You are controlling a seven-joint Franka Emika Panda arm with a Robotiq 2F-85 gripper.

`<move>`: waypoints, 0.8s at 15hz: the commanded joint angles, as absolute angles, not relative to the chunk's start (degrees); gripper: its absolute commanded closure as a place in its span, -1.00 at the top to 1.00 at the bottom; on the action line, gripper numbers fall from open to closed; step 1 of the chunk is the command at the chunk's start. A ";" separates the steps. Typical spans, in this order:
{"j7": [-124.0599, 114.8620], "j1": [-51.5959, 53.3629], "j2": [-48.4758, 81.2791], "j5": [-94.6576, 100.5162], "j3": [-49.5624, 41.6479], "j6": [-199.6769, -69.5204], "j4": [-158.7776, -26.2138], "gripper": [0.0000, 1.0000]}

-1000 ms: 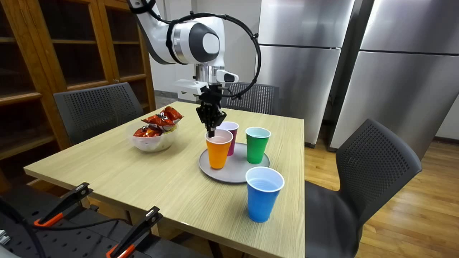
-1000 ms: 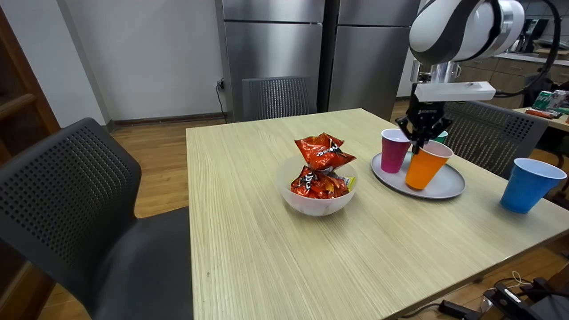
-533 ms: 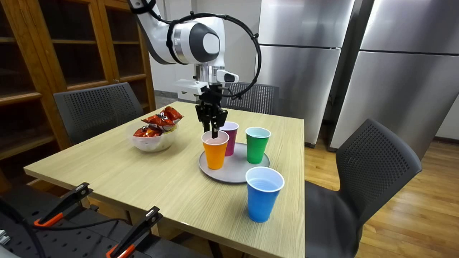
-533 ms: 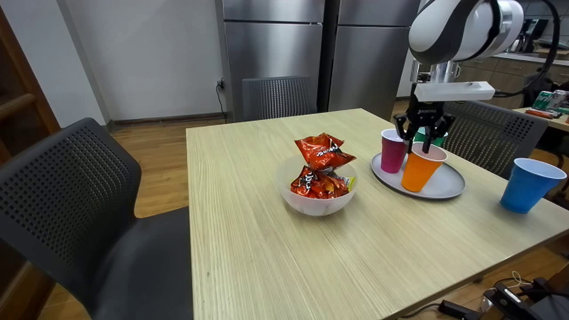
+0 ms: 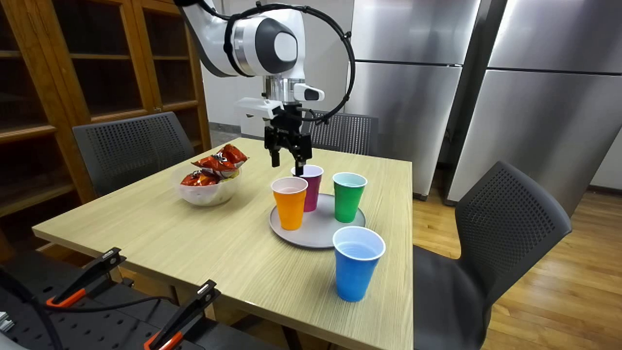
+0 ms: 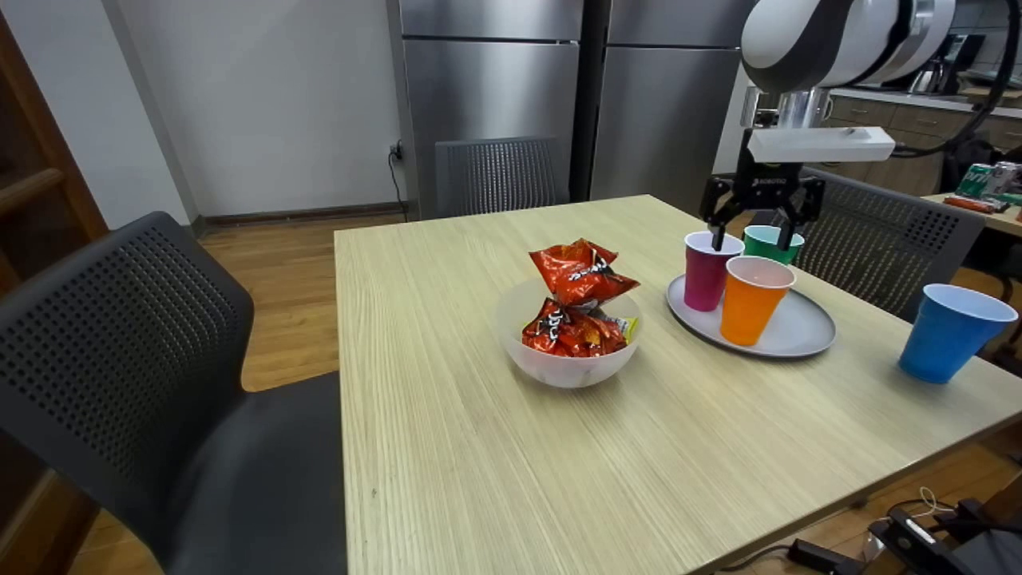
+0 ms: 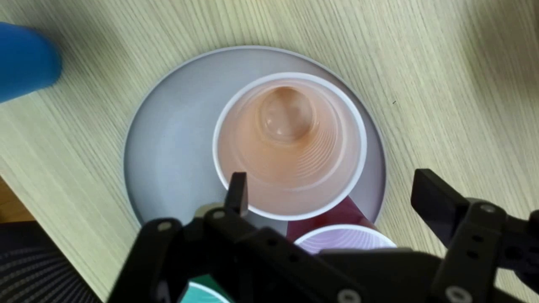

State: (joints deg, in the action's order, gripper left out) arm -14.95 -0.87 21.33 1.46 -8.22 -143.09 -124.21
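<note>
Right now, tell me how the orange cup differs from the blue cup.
The orange cup stands on the plate; the blue cup stands straight on the table. The orange cup is close to the purple cup; the blue cup is apart. Both are upright, with pale rims.

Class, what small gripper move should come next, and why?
Probably rise slightly: the gripper hangs open, the orange cup stands on the plate, and in both exterior views a fingertip overlaps the purple cup, so moving sideways might knock it.
</note>
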 commanded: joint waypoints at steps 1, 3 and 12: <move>-14.08 -1.86 15.77 0.00 -7.62 -143.10 -127.82 1.00; -14.00 -2.19 13.86 -0.46 -7.70 -143.54 -129.12 1.00; -14.03 -5.95 7.19 -4.44 -9.07 -145.32 -135.28 1.00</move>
